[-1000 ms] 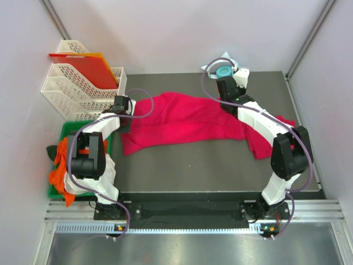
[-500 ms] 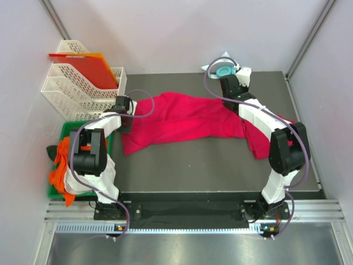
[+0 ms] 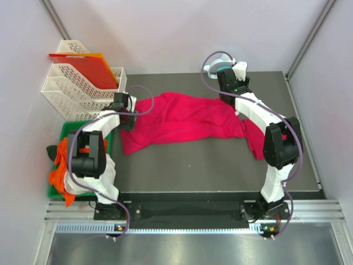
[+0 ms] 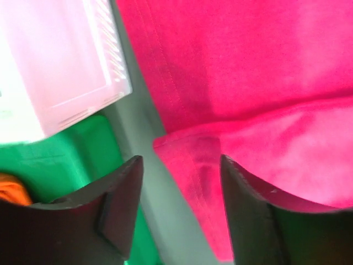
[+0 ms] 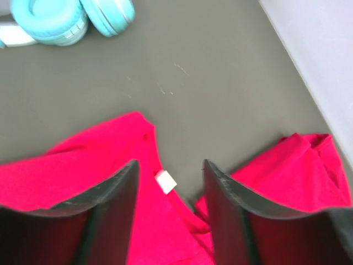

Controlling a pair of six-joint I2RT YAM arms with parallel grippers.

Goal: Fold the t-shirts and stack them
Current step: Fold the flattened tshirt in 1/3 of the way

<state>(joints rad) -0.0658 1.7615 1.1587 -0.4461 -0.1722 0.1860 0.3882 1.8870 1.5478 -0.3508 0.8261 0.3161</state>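
From above, we see the t-shirt (image 3: 182,118) lying rumpled across the dark worktop (image 3: 209,165), stretched from one pair of jaws to the other. The left arm (image 3: 105,124) sets the left jaws at the shirt's left edge, just beside the white trays (image 3: 77,91), which hold a red-orange sheet (image 3: 83,63). Nearer than those jaws sits a green bin (image 3: 69,130) with orange cloth (image 3: 59,165) in it. The right arm (image 3: 256,113) carries the right jaws over the shirt's far right edge, with teal headphones (image 3: 219,68) just beyond them.

Through the left wrist camera, we find the left jaws spread apart and grasping nothing. A hemmed corner of the t-shirt (image 4: 248,72) lies between them, and the cloth runs on to their right. Left of the jaws are the green bin (image 4: 60,160) and a scrap of the orange cloth (image 4: 10,190). Beyond them to the left stand the white trays (image 4: 60,72), with a strip of worktop (image 4: 140,124) between these and the shirt.

Through the right wrist camera, the right jaws are released too, wide and empty. A white neck label (image 5: 165,181) lies between them on the edge of the t-shirt (image 5: 71,171). Right of the jaws lies more crimson cloth (image 5: 287,171); we cannot tell whether it is the same shirt. Beyond the jaws is bare worktop (image 5: 220,83), and the headphones (image 5: 66,19) are farther off to the left.
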